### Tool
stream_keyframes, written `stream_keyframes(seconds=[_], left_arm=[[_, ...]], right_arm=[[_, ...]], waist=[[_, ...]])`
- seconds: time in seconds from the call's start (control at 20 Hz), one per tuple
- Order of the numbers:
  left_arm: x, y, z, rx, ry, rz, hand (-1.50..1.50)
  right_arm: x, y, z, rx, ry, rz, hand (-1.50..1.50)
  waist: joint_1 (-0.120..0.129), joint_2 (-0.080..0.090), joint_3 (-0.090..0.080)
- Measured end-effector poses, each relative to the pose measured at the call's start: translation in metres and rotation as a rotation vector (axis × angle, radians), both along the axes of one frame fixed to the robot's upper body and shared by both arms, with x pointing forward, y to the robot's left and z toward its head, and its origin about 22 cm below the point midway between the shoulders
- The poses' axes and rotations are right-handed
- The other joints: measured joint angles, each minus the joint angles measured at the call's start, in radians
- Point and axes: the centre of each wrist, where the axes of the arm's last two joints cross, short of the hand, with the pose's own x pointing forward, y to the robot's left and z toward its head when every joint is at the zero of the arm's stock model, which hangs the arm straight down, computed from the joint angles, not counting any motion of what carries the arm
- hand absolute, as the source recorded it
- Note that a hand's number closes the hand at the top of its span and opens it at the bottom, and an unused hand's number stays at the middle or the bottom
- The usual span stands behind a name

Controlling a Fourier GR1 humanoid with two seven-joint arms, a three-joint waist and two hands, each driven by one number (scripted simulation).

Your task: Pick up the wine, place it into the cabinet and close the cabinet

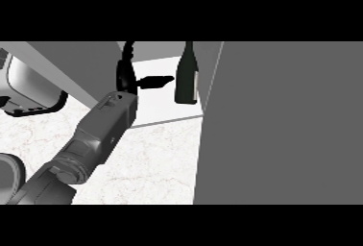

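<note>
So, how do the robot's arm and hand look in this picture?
Only one arm shows. The grey left forearm is boxy and flat-sided near the wrist, with rounded, darker grey joint housings lower down. The black left hand has slender fingers and a thick, pointed thumb. I can see no cables or markings on them.

Wine bottle (187,77) stood upright on cabinet shelf (159,109). Left hand (129,73) was just left of it, fingers curved, thumb possibly touching it. Cabinet door (284,120) hung open right of bottle.
</note>
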Motion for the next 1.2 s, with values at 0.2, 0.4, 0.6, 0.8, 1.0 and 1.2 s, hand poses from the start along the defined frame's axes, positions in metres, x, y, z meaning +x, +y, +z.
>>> stream_keyframes(seconds=[0.2,0.4,0.6,0.8,1.0,1.2], left_arm=[[-0.001,-0.007,0.001,-0.039,-0.017,-0.133,-1.50],[0.000,-0.020,0.006,-0.145,-0.088,-0.300,-1.50],[-0.001,-0.033,0.011,-0.280,-0.177,-0.426,-1.50],[-0.001,-0.047,0.017,-0.412,-0.215,-0.517,-1.50],[-0.002,-0.056,0.021,-0.469,-0.206,-0.580,-1.50],[-0.004,-0.064,0.027,-0.461,-0.211,-0.624,-1.50]], right_arm=[[0.000,0.000,0.001,0.004,0.005,-0.004,-1.50],[0.000,-0.002,0.002,0.015,0.009,-0.022,-1.50],[0.000,-0.004,0.002,0.019,0.020,-0.043,-1.50],[-0.001,-0.010,0.004,0.015,0.034,-0.081,-1.50],[-0.001,-0.010,0.007,0.012,0.040,-0.098,-1.50],[-0.004,-0.011,0.005,0.009,0.067,-0.117,-1.50]], waist=[[0.017,-0.006,-0.004],[0.046,-0.017,-0.002],[0.072,-0.029,0.000],[0.103,-0.043,0.002],[0.126,-0.053,0.004],[0.151,-0.066,0.006]])
